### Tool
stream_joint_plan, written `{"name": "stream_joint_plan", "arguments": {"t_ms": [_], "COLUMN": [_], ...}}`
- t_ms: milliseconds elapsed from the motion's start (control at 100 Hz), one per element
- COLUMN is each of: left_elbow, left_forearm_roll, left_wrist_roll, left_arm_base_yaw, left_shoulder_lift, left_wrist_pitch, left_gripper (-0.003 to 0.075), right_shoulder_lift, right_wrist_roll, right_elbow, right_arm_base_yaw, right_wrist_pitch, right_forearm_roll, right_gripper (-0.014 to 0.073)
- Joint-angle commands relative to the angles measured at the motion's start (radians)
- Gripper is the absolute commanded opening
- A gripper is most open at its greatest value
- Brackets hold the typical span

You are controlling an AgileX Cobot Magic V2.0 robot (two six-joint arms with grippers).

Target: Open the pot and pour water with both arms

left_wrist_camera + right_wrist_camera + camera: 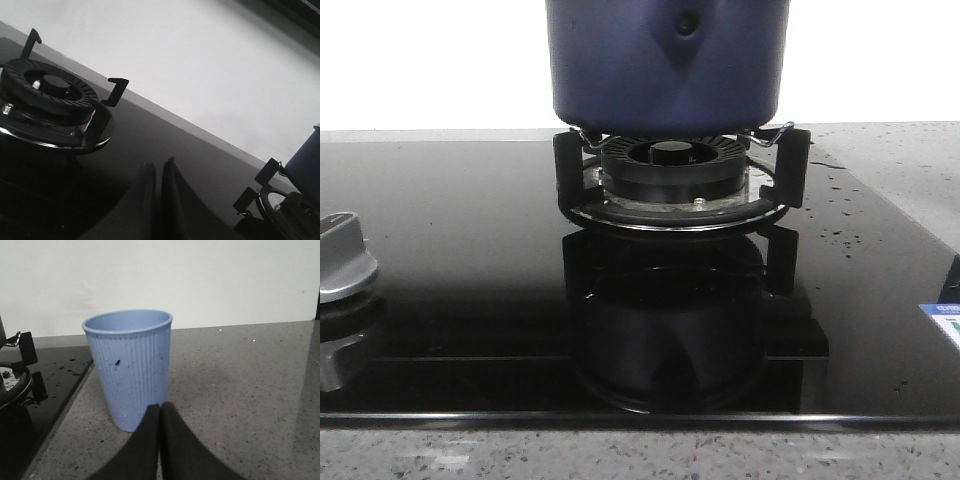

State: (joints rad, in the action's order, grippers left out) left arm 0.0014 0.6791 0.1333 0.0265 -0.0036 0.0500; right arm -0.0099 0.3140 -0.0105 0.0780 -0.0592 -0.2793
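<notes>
One pot (668, 65). Two burners (672, 168) (47, 92), one under the pot, one bare. One blue cup (128, 367). One silver knob (342, 258), near left. Two grippers (159, 200) (160, 440), both pinched closed.

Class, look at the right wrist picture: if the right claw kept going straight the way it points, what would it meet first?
Most likely the blue ribbed cup, standing upright on the speckled counter directly ahead of the shut right claw. How much gap remains is hard to judge.
</notes>
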Motion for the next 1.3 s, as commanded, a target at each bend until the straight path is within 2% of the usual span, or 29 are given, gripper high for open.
{"name": "stream_joint_plan", "arguments": {"t_ms": [0, 250, 370, 460, 590, 660, 810, 880, 1130, 1200, 1290], "left_elbow": [0.045, 0.045, 0.037, 0.012, -0.064, -0.124, -0.292, -0.356, -0.528, -0.575, -0.626], "left_forearm_roll": [0.01, 0.024, 0.174, 0.183, 0.181, 0.179, 0.177, 0.177, 0.171, 0.201, 0.34], "left_wrist_roll": [-0.009, -0.009, -0.009, -0.009, 0.013, 0.072, 0.324, 0.414, 0.475, 0.52, 0.677], "left_arm_base_yaw": [-0.002, -0.002, -0.002, -0.002, -0.002, -0.002, -0.002, 0.021, 0.126, 0.158, 0.194], "left_shoulder_lift": [-0.03, -0.03, -0.03, -0.027, 0.01, 0.058, 0.227, 0.299, 0.536, 0.59, 0.654], "left_wrist_pitch": [-0.064, -0.064, -0.059, -0.009, 0.094, 0.138, 0.276, 0.293, 0.367, 0.402, 0.445], "left_gripper": [-0.002, -0.002, -0.002, -0.002, -0.002, -0.002, -0.002, -0.002, -0.0019, -0.0014, -0.0004], "right_shoulder_lift": [-0.019, -0.019, -0.019, -0.019, 0.001, 0.03, 0.127, 0.173, 0.298, 0.32, 0.344], "right_wrist_roll": [-0.009, -0.007, 0.061, 0.072, 0.072, 0.072, 0.072, 0.072, 0.072, 0.072, 0.072], "right_elbow": [-0.029, -0.029, -0.027, -0.002, 0.105, 0.177, 0.322, 0.381, 0.584, 0.624, 0.672], "right_arm_base_yaw": [0.005, 0.005, 0.005, 0.005, -0.002, -0.007, -0.041, -0.063, -0.169, -0.198, -0.239], "right_wrist_pitch": [0.082, 0.089, 0.178, 0.171, 0.04, -0.044, -0.223, -0.299, -0.586, -0.645, -0.702], "right_forearm_roll": [-0.012, -0.004, 0.134, 0.215, 0.22, 0.22, 0.22, 0.22, 0.261, 0.263, 0.272], "right_gripper": [-0.0064, -0.0064, -0.0064, -0.0064, -0.0064, -0.0064, -0.0064, -0.0064, -0.0064, -0.0064, -0.0064]}}
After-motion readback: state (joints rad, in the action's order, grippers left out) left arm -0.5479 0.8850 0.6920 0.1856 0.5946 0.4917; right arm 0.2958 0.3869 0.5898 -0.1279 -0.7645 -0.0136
